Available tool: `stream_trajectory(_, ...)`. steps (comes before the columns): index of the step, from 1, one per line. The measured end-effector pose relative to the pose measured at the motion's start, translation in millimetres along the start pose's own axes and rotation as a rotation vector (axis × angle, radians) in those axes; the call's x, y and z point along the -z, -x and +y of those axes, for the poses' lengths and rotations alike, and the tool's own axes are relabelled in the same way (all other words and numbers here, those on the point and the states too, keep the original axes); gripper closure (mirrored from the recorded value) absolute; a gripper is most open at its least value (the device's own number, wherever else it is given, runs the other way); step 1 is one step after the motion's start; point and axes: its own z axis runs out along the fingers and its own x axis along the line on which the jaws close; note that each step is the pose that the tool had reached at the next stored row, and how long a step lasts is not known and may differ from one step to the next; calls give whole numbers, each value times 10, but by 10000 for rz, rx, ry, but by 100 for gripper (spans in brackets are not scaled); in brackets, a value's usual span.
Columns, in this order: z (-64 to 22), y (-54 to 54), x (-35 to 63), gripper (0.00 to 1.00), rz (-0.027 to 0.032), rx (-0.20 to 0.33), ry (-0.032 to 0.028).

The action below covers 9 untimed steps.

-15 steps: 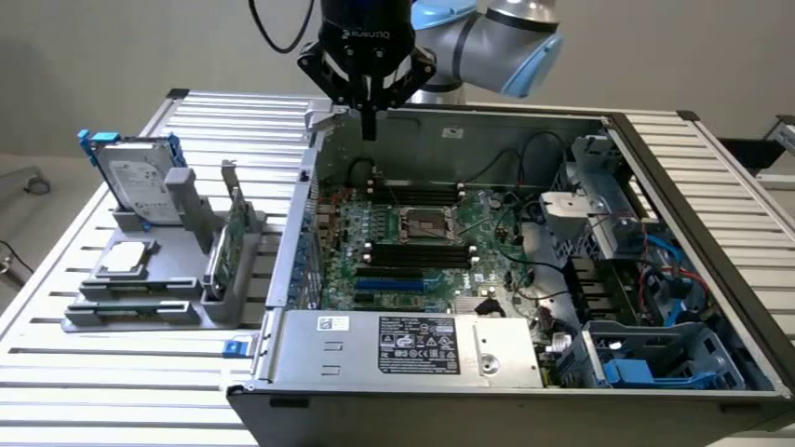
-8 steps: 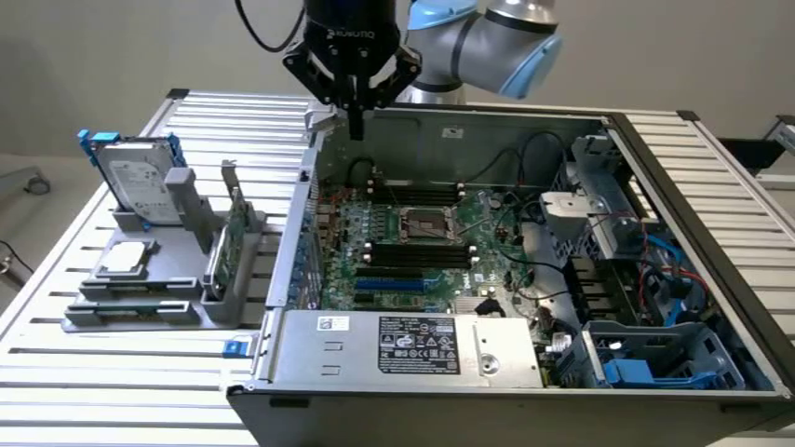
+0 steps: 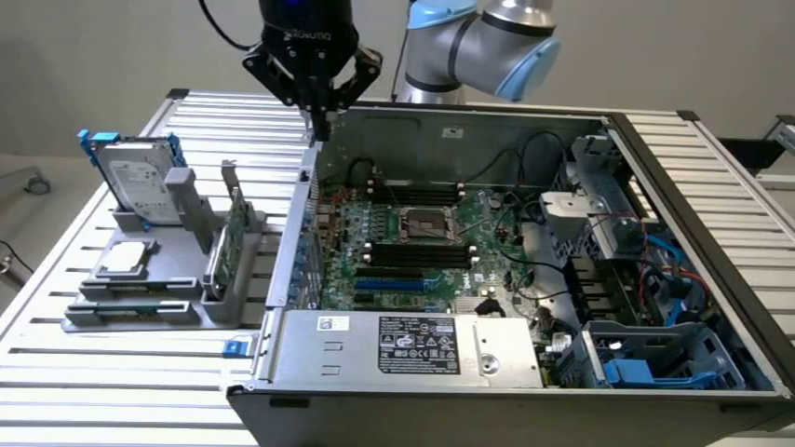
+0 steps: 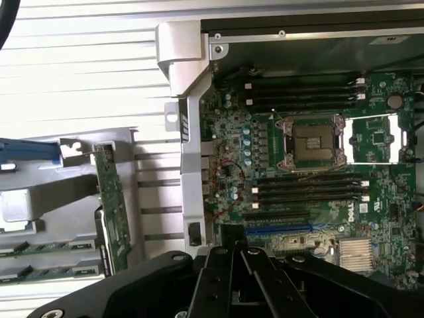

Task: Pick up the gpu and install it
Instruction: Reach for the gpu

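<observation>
One gripper (image 3: 320,123) hangs with its black fingers drawn together and nothing between them. It is poised above the rear corner of the open computer case (image 3: 497,130), over the case wall on the exterior view's left. Below it, inside the case, lies the green motherboard (image 3: 410,247), its processor socket (image 3: 423,223) uncovered. The gpu (image 3: 233,244) stands on edge in a grey holder (image 3: 162,312) on the slatted worktop (image 3: 112,372), just outside that wall and apart from the gripper. In the same holder, farther to the exterior view's left, a hard drive (image 3: 134,182) in a blue frame stands upright and a small silver processor chip (image 3: 128,258) lies flat.
</observation>
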Motion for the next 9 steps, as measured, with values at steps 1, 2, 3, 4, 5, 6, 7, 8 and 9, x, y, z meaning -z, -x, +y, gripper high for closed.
stream_trajectory(1, -4, -45, -4, 89, 4, 1, 0)
stream_trajectory(2, -7, -91, -7, 89, 8, 0, -1)
stream_trajectory(3, -10, -136, -11, 89, 10, -1, -1)
stream_trajectory(4, -14, -182, -14, 89, 14, 0, -2)
stream_trajectory(5, -17, -227, -18, 89, 18, 0, -1)
stream_trajectory(6, -21, -272, -21, 89, 22, -1, -2)
stream_trajectory(7, -24, -317, -25, 89, 26, -1, -1)
stream_trajectory(8, -27, -362, -28, 89, 30, -1, -2)
stream_trajectory(9, -31, -409, -32, 89, 35, -1, -3)
